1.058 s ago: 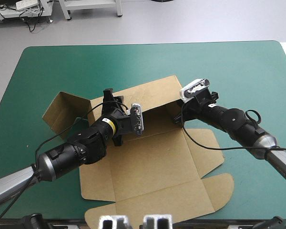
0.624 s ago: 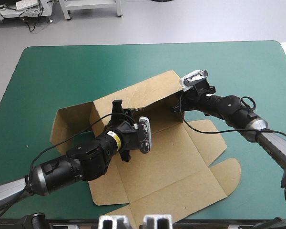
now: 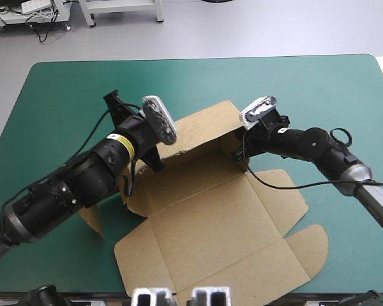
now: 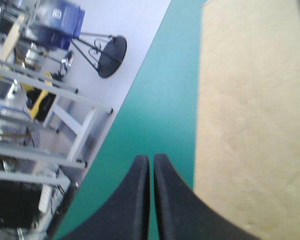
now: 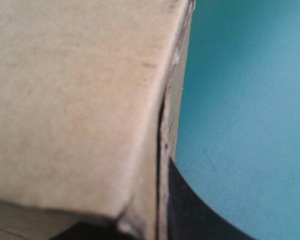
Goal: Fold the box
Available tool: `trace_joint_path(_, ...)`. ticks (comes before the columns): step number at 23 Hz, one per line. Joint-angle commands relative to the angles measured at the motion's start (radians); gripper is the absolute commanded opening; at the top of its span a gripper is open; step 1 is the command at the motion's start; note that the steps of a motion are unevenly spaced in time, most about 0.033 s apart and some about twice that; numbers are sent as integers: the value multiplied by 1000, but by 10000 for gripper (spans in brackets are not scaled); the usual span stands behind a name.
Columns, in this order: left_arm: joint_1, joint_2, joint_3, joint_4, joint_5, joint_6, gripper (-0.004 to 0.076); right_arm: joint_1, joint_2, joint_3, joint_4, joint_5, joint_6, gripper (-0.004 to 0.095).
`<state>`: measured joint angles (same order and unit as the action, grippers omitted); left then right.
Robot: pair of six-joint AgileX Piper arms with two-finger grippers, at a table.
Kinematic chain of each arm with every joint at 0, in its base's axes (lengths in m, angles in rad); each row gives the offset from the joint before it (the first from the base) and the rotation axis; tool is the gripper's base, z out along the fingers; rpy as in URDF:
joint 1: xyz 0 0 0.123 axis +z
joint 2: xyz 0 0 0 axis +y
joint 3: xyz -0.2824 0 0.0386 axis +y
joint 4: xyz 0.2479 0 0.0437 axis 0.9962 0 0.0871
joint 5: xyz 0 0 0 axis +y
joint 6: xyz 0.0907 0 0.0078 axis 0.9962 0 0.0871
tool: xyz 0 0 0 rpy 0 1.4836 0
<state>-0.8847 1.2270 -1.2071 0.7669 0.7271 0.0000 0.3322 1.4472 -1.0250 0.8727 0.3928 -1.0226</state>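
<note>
The brown box (image 3: 210,217) lies as a cut sheet mid-table, its back wall (image 3: 198,131) raised and its lid and flaps flat toward the front. My right gripper (image 3: 240,152) is at the box's rear right corner, shut on the box. In the right wrist view the board (image 5: 75,100) fills the left part of the picture, with one black finger (image 5: 190,210) against its edge. My left gripper (image 3: 115,102) is lifted above the box's rear left and points at the far side of the table. It (image 4: 151,160) is shut on nothing, with board (image 4: 250,125) beside it.
A small flap (image 3: 92,220) of the box shows under my left arm. Teal-green cover (image 3: 319,89) surrounds the box, widest behind it and at the right. The table's far edge (image 3: 204,59) borders grey floor.
My left gripper, open over the box's left part earlier, has risen, swung back and to the left, and shut. The raised left flap has dropped. The right gripper keeps its hold at the corner.
</note>
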Motion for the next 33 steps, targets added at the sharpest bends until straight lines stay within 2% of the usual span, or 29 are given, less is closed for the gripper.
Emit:
trace_joint_path(1,157,-30,-62,-139,-20,34,14,-19,-125,-34,-142,37,122,-24)
trace_joint_path(4,336,-30,-106,-374,17,164,14,-127,-196,-93,-205,228,155,-24)
trace_joint_path(8,538,-33,-125,-542,23,168,14,-311,-176,-222,-210,629,166,-24)
trace_joint_path(12,676,-37,-125,-616,61,168,14,-383,-131,-323,-219,867,195,-24)
trace_joint_path(17,812,-37,-125,-673,133,173,14,-381,-48,-380,-304,860,300,-24)
trace_joint_path(26,822,-37,-125,-691,111,198,14,-334,163,-448,-328,862,355,-24)
trace_joint_path(30,827,-37,-125,-699,115,214,14,-255,309,-604,-393,862,404,-24)
trace_joint_path(31,827,-37,-125,-703,119,221,13,-247,332,-627,-410,862,410,-19)
trace_joint_path(33,827,-37,-125,-706,122,225,13,-230,373,-684,-423,862,415,77)
